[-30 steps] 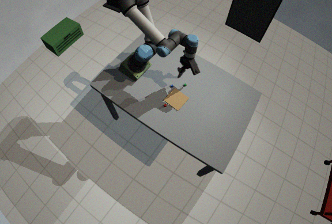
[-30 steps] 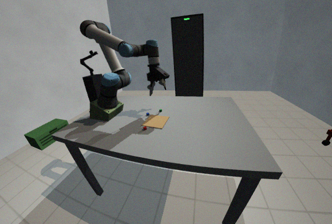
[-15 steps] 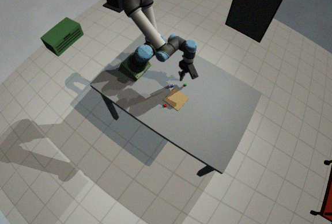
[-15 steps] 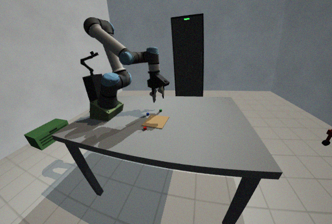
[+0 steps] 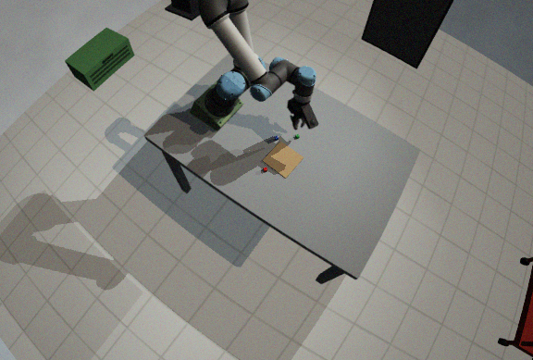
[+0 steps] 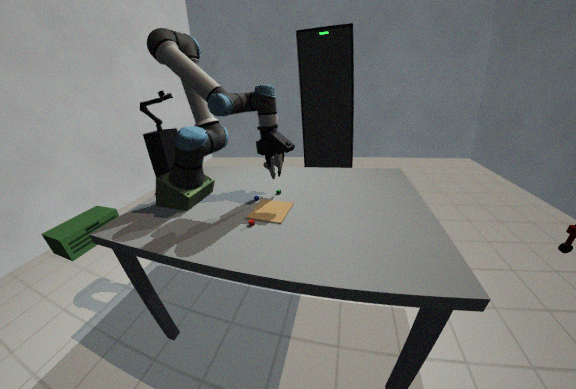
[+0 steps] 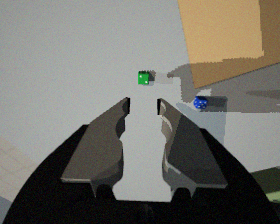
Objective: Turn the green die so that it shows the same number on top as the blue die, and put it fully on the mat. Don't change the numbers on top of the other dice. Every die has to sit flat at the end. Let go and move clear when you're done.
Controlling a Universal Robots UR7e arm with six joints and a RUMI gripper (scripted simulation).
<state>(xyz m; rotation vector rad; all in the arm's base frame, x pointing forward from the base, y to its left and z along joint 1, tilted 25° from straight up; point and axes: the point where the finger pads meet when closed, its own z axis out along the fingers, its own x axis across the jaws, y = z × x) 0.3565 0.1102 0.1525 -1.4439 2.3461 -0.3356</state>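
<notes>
The green die lies on the table off the mat; its top seems to show two white pips. The blue die lies near a mat corner, with several pips on top, too blurred to count. The orange mat lies flat. My gripper is above the table near the green die, partly open with a narrow empty gap between its fingertips. The green die shows just beyond the fingertips in the wrist view.
The red die lies beside the mat, on the side away from the green die; its top number cannot be read. The arm's green base stands at the table's left end. Arm shadows fall across part of the mat.
</notes>
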